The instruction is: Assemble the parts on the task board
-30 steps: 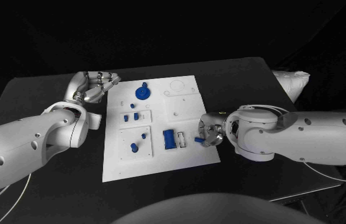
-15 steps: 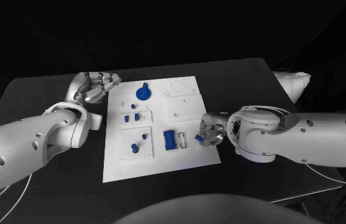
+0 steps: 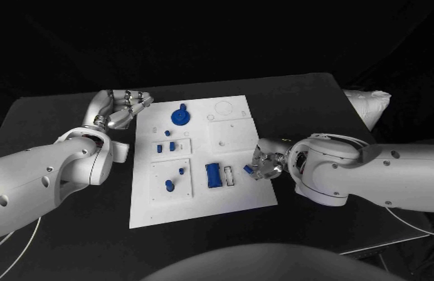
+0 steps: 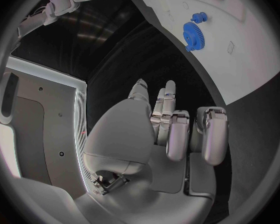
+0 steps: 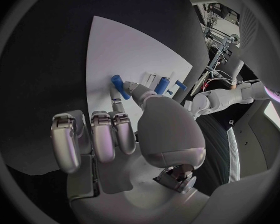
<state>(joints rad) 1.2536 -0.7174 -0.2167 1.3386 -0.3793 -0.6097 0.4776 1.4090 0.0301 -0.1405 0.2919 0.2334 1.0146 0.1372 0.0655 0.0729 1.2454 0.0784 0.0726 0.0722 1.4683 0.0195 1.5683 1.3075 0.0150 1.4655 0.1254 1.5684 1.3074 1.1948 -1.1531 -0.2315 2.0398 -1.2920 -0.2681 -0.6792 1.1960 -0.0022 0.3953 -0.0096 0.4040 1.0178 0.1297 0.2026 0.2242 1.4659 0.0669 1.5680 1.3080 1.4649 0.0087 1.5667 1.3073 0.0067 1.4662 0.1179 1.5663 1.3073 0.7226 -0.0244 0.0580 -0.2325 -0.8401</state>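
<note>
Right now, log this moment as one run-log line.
left hand: closed, beside task board | right hand: pinching small blue part over the board's edge | blue gear: on board

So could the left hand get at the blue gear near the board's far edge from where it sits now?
Probably yes. The left hand rests beside the task board at its far left corner, holding nothing, and the blue gear lies just across that edge with bare white plate between them. Nothing stands in its way.
</note>
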